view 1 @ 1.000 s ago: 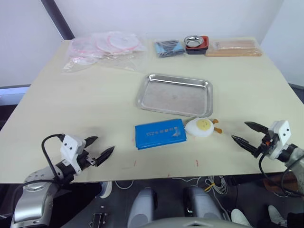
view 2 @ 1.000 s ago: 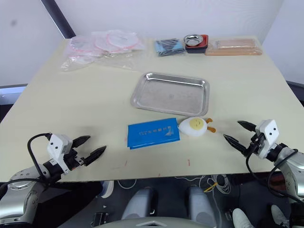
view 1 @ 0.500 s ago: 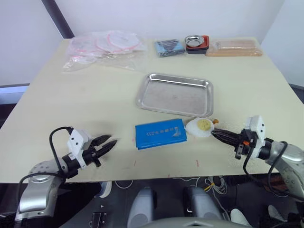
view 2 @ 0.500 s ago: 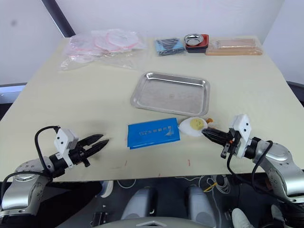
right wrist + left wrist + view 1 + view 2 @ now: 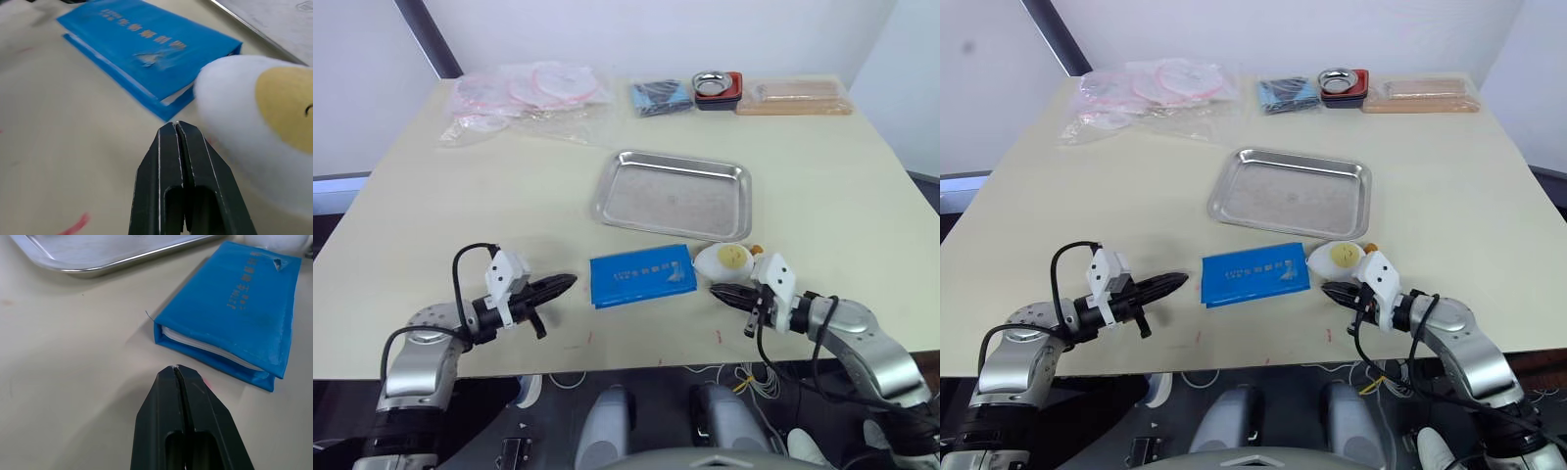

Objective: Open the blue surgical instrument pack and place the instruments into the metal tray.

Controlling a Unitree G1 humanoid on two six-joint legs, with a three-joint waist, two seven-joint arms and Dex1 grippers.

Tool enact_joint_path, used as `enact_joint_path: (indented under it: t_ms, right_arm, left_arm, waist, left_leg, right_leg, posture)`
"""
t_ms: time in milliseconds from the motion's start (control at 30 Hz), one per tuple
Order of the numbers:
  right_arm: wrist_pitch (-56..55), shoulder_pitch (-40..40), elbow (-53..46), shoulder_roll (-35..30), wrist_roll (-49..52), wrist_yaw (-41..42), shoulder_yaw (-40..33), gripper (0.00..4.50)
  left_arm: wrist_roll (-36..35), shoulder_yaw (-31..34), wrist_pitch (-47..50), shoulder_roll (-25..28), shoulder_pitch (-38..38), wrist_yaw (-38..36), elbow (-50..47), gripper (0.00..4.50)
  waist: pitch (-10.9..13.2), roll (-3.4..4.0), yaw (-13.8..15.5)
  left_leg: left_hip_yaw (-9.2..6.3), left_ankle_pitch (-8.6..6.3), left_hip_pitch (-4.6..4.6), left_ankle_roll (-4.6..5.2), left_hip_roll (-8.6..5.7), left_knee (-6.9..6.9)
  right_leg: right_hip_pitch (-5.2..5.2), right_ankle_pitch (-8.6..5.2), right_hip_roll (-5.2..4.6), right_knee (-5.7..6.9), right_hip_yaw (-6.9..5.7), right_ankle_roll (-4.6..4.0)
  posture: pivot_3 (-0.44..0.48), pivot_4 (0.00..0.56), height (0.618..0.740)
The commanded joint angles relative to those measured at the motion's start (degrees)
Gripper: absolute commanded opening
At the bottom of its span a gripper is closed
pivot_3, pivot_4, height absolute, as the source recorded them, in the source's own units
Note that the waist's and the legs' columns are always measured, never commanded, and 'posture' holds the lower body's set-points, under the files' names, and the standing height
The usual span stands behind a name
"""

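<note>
The pack (image 5: 642, 277) lies folded flat at frame centre, just below the tray (image 5: 674, 195). The left gripper (image 5: 566, 282), fingers pressed together, points at its left edge; the right gripper (image 5: 718, 291), also pressed together, sits beside the egg toy (image 5: 724, 260).

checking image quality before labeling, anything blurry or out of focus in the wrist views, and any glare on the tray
Right wrist view: the egg-shaped plush toy is close and soft-edged, and the blue surgical instrument pack looks slightly soft. Left wrist view: the pack is fairly crisp, and the metal tray has a bright reflective line along its rim. Left eye view: the tray has a mild sheen and no harsh glare.
</note>
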Motion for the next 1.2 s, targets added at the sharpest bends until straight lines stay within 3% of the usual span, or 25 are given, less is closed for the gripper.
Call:
enact_joint_path:
  t_ms: [33,667,1200]
  right_arm:
    - [-2.2,-1.5,1.3,2.1,-2.0,-1.7,0.9,0.00]
    - [-6.0,-6.5,7.3,7.3,-7.2,-2.3,2.7,0.00]
    - [-0.7,1.9,-2.9,1.0,-0.1,5.2,0.1,0.00]
  left_arm:
    - [0.3,-1.2,-1.5,0.6,-1.3,-2.3,0.5,0.02]
    - [1.6,-6.4,-2.3,-3.3,-5.6,-3.7,3.4,0.02]
    - [3.9,-11.7,-3.4,-5.6,-7.2,-6.8,3.5,0.02]
  waist:
    - [0.0,-0.01,0.0]
    - [0.0,-0.01,0.0]
    - [0.0,0.01,0.4]
  left_leg:
    - [-0.01,0.00,-0.03,0.00,0.00,0.00]
    - [-0.04,0.00,-0.14,0.00,-0.01,0.13]
    - [-0.08,0.00,-0.17,0.00,-0.05,0.18]
  right_leg:
    - [-0.01,0.00,0.00,0.00,0.00,0.00]
    - [-0.10,0.05,0.01,0.09,-0.02,0.06]
    - [-0.07,0.15,-0.01,0.08,-0.03,0.24]
  posture:
    - [0.000,0.150,0.740]
    - [0.000,0.150,0.740]
    - [0.000,0.150,0.740]
